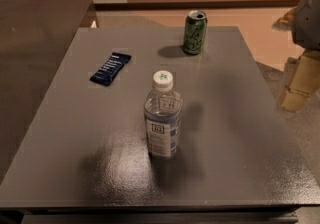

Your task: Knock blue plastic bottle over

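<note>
Near the middle of the flat grey table [250,133], a little toward its front edge, the small clear blue-tinted plastic bottle [162,118] with a white cap stands upright, its long axis vertical and its cap pointing up. By my reading nothing is done yet and the whole knock is left. My beige gripper [300,85] hangs beyond the table's right edge, well apart; it is fully open.

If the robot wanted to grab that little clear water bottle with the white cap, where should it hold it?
Probably around the labelled middle of the clear plastic bottle, coming from the right, where the gripper sits beyond the grey table's edge. It stands upright, round-sided, with nothing beside it.
</note>
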Available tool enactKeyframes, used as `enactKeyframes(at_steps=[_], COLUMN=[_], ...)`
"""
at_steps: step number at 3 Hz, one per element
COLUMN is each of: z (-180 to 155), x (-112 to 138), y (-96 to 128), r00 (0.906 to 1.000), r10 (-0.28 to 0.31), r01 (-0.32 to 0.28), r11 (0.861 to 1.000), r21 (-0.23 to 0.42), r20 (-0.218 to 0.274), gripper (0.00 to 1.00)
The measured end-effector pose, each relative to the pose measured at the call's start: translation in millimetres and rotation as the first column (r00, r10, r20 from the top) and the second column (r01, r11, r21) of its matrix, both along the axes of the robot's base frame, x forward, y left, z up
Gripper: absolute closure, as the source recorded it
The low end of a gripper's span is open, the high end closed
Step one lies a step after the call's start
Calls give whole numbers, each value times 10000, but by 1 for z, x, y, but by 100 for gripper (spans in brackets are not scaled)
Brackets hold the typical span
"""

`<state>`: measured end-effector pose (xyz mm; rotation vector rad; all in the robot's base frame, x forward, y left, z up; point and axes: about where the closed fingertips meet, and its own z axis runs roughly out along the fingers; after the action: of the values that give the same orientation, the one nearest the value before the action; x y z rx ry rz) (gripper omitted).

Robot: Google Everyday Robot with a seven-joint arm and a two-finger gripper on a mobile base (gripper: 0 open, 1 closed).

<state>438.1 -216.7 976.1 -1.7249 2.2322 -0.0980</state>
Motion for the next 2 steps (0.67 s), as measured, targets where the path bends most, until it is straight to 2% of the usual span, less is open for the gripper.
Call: enactKeyframes(at_steps=[1, 2], z=[0, 0], x=[0, -1], y=[0, 4], r00=[10000, 9999], r10=[0, 158], r01=[0, -159], r11=[10000, 9993], r21=[0, 331], r20=[2, 15], gripper=[0, 0])
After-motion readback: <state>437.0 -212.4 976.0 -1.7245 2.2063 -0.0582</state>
